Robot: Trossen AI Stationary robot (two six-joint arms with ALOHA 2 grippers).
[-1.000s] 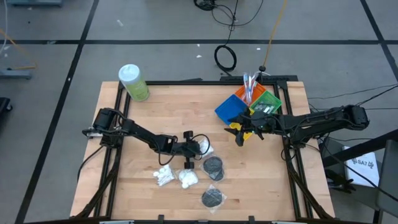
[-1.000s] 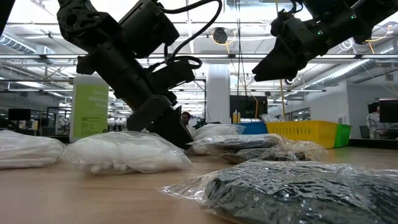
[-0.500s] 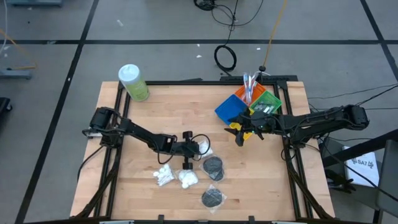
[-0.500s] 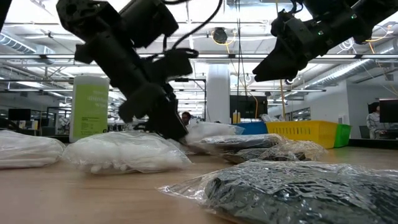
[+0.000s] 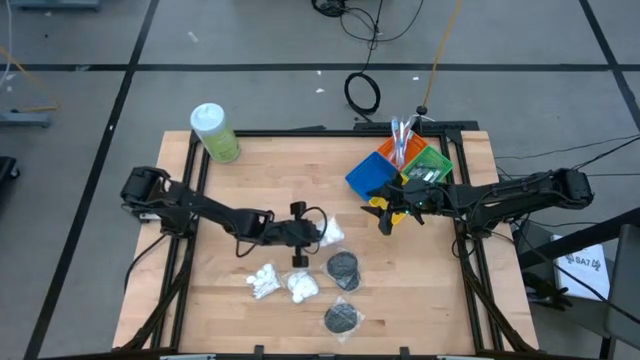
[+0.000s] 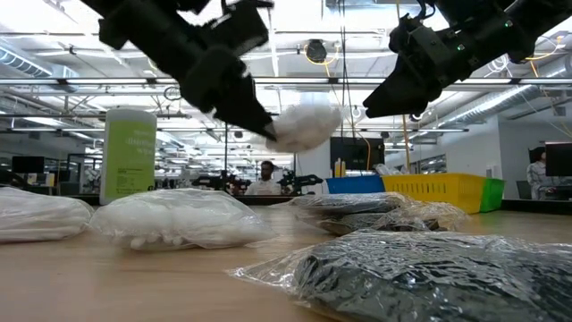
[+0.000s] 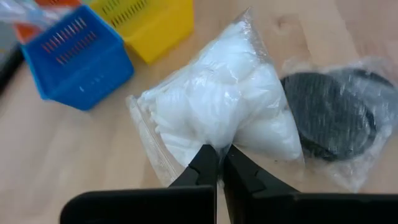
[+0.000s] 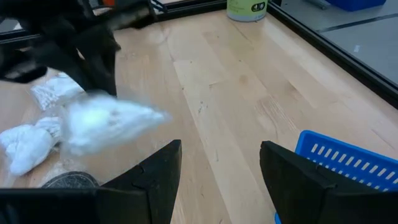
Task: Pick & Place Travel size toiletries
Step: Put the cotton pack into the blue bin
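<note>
Left wrist view shows the left hand (image 7: 219, 163) pinched tight on the edge of a clear bag of cotton balls (image 7: 230, 115), its two dark fingers meeting on the plastic. In the low view that bag (image 6: 304, 123) hangs clear of the tabletop (image 6: 134, 286), carried in the air. From the high view the left hand (image 5: 312, 233) sits near the middle of the tabletop, with the bag (image 5: 329, 232) at its tip.

Two more cotton ball bags (image 5: 264, 281) (image 5: 302, 286) lie side by side on the wood just in front of it. A black disc in its wrapper (image 5: 344, 267) lies beside them, and a second black disc (image 5: 343, 317) lies nearer the front edge.

The right hand (image 5: 385, 214) hovers above the tabletop by the blue bin (image 5: 368, 175), fingers spread apart with nothing between them; its own wrist view shows the gap plainly. Orange (image 5: 391, 158) and green (image 5: 432, 160) bins stand behind the blue one, and what look like toothbrushes (image 5: 401, 132) stick up from them, though they are too small to be sure. A green bottle with a white cap (image 5: 214, 131) stands at the far left corner.
</note>
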